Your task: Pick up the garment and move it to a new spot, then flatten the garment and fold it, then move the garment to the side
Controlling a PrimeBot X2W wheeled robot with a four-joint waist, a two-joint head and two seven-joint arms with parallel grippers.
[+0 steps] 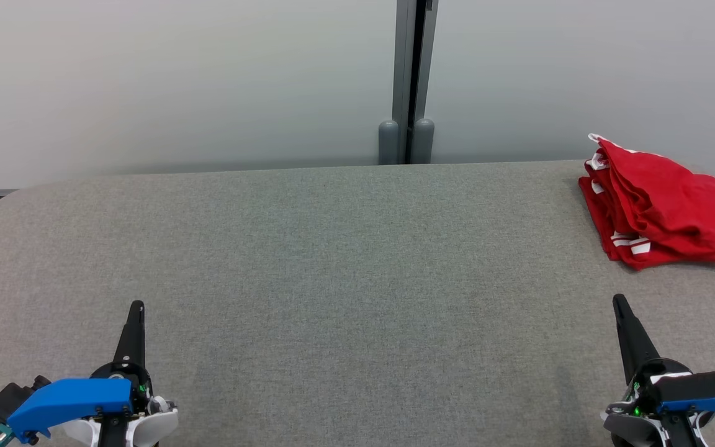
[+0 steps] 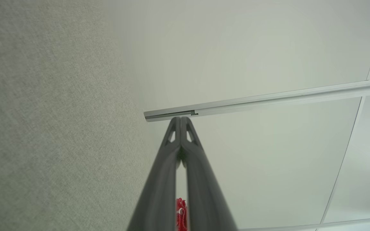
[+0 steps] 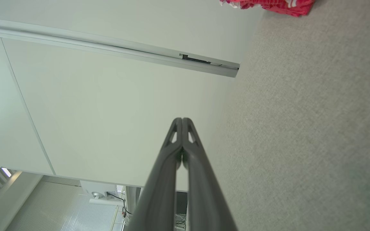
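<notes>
Garment well beyond R gripper

No readable lettering, at least on visible folds of the garment.

The shirt is soft matt red cloth. The table top is grey woven fabric, matt and slightly rough. The wall panels look smooth, their post satin grey metal
</notes>
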